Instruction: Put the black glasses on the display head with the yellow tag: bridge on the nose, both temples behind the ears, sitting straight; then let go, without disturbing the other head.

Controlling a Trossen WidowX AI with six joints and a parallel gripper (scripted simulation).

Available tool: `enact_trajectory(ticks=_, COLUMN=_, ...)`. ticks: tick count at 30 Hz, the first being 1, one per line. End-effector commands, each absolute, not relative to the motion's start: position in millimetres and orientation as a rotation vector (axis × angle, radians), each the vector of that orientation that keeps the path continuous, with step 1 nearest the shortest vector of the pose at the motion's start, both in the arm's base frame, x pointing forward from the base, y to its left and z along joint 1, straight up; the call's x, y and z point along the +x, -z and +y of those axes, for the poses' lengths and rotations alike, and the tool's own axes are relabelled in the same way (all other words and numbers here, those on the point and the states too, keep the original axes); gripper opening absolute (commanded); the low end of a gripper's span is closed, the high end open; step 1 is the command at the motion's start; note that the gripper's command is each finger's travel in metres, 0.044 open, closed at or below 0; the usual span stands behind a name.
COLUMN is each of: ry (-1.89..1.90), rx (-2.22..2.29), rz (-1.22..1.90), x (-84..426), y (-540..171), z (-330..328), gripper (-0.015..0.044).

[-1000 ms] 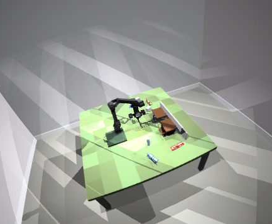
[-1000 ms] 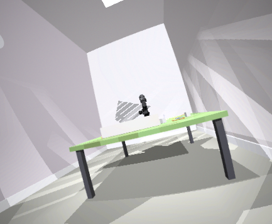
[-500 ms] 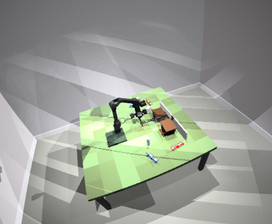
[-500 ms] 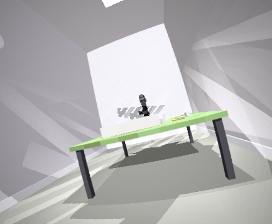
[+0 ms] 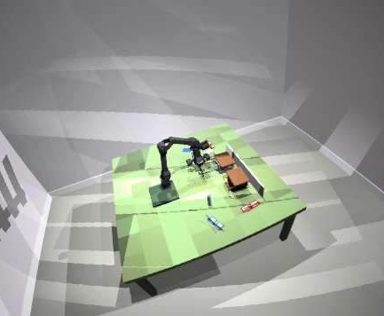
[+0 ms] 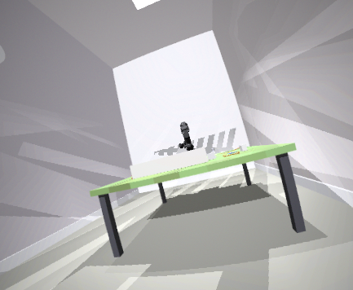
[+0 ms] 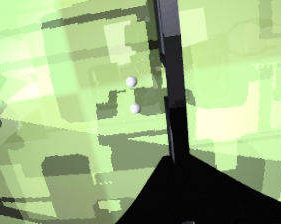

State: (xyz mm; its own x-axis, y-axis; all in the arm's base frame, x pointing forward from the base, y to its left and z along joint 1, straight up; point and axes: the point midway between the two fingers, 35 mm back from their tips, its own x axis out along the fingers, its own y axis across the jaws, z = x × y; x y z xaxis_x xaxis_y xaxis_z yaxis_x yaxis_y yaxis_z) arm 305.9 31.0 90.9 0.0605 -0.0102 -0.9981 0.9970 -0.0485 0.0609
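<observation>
My gripper (image 5: pixel 200 164) is shut on the black glasses and holds them above the table, on the robot's side of the two heads. In the wrist view the glasses (image 7: pixel 174 75) show as a dark upright bar above the black fingers, with two small white balls to its left. The two display heads have flat brown tops: the farther head (image 5: pixel 224 161) has a greyish lower part, the nearer head (image 5: pixel 238 177) a black one. A small yellow-orange patch shows at the nearer head's left side; whether it is the tag I cannot tell. In the exterior view the panel hides the heads.
A long white panel (image 5: pixel 247 171) (image 6: pixel 170 163) stands behind the heads. Blue glasses (image 5: pixel 215 223), red glasses (image 5: pixel 250 206) and a small upright bluish piece (image 5: pixel 209 200) are on the near side. An orange-brown item (image 5: pixel 210 144) and a flat blue piece (image 5: pixel 186 150) are at the far side.
</observation>
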Motion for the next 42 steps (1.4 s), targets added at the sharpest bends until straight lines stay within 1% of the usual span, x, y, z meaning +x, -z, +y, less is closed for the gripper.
enact_trajectory(ticks=1, ry=1.196, rx=1.267, rz=1.138, x=312, y=-92, z=31, gripper=0.0)
enact_trajectory(ticks=42, ry=1.193, rx=1.269, rz=1.134, x=371, y=-96, z=29, gripper=0.0)
